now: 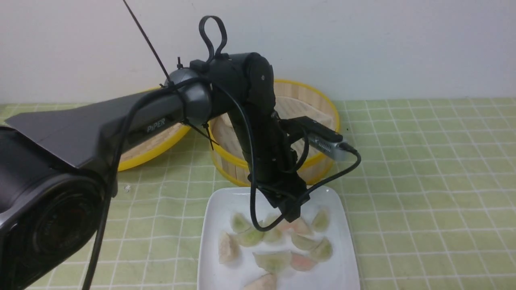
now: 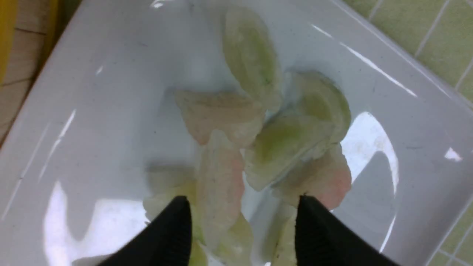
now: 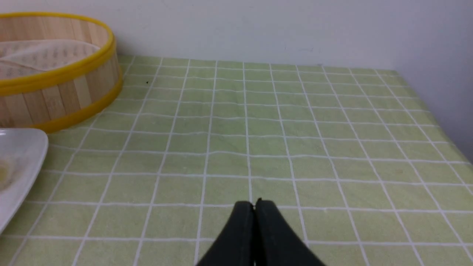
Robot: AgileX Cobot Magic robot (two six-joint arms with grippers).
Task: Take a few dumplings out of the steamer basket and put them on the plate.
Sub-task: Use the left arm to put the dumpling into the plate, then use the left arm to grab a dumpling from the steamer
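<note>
Several dumplings lie on the white square plate in front of the steamer basket. My left gripper hangs low over the plate's far half, pointing down. In the left wrist view this gripper is open, and a pink-tinted dumpling lies loose between its fingers, nearer one of them, on top of other dumplings. The left arm hides much of the basket's inside; its pale liner shows. The right gripper is shut and empty above the cloth, and does not show in the front view.
A shallow yellow-rimmed lid lies left of the basket, partly behind the left arm. A green checked cloth covers the table up to a white wall. In the right wrist view the basket and a plate corner show.
</note>
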